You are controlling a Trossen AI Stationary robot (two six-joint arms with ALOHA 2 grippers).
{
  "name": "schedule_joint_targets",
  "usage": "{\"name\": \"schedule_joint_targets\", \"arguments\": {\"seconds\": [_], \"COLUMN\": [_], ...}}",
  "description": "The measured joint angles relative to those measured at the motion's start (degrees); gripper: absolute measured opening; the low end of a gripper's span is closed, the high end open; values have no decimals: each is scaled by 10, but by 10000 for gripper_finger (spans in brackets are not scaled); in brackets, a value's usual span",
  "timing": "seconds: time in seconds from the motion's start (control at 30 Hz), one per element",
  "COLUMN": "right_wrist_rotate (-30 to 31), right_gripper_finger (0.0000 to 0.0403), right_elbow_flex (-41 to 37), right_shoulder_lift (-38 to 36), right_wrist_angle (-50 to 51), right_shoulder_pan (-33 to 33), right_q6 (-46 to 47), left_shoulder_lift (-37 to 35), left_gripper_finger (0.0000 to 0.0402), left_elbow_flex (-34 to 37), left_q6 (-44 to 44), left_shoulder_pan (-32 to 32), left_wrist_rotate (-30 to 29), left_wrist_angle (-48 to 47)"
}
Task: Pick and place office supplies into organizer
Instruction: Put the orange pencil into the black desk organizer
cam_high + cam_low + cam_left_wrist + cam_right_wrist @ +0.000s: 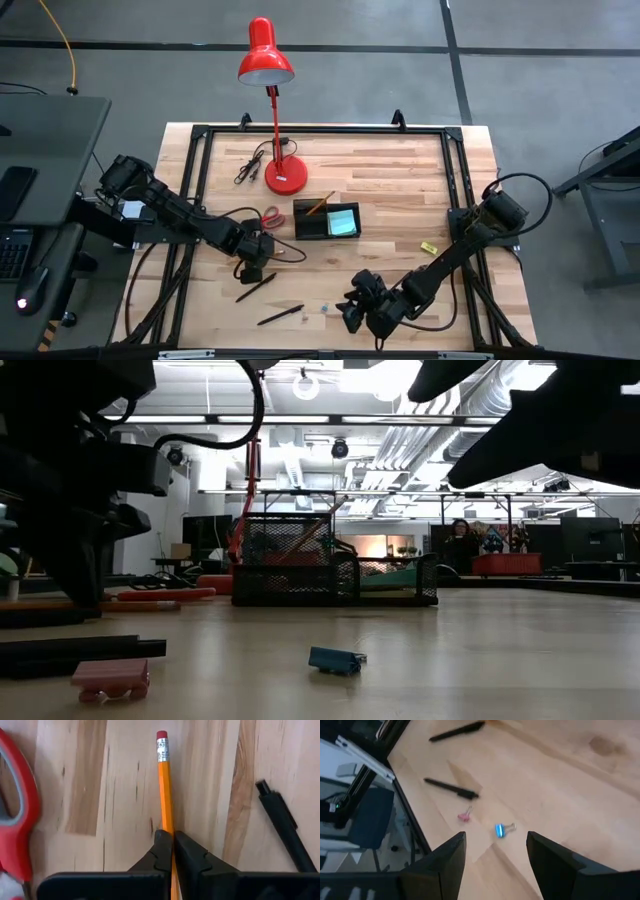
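An orange pencil (165, 785) with a red eraser lies on the wooden table, and my left gripper (173, 845) is shut on it, left of the middle (256, 252). Red-handled scissors (20, 820) lie on one side of it and a black pen (282, 832) on the other. The black mesh organizer (327, 219) stands at the table's middle, holding another pencil and a teal pad. My right gripper (495, 852) hovers open near the front edge (352, 308), over a blue clip (499, 830) and a pink clip (465, 816). My left gripper pinches the pencil's shaft (167, 822) between its two fingertips, some way back from the eraser end. The fingers come steeply from above and stand on either long side of the pencil. The pencil appears to lie flat on the table.
A red desk lamp (285, 175) with a black cord (250, 165) stands behind the organizer. Two black pens (255, 288) (280, 315) lie near the front edge. A tiny yellow block (429, 247) sits to the right. A black frame (200, 200) borders the table.
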State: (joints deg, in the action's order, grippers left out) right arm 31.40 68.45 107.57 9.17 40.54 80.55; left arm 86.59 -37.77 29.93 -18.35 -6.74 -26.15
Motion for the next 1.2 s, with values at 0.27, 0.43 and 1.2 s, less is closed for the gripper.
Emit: {"name": "schedule_joint_targets", "arguments": {"seconds": [0.27, 0.43, 1.2], "right_wrist_rotate": [20, 50, 236], "right_gripper_finger": [197, 197, 197], "right_elbow_flex": [0, 0, 1], "right_shoulder_lift": [0, 0, -145], "right_wrist_angle": [-1, -13, 80], "right_shoulder_pan": [-14, -19, 8], "right_q6": [0, -9, -151], "left_shoulder_lift": [1, 0, -131], "left_gripper_finger": [0, 0, 0], "left_elbow_flex": [-61, -96, -151], "left_q6": [-64, -75, -4], "left_shoulder_pan": [0, 0, 10], "left_wrist_rotate": [-10, -10, -118], "left_wrist_angle": [-98, -123, 139]}}
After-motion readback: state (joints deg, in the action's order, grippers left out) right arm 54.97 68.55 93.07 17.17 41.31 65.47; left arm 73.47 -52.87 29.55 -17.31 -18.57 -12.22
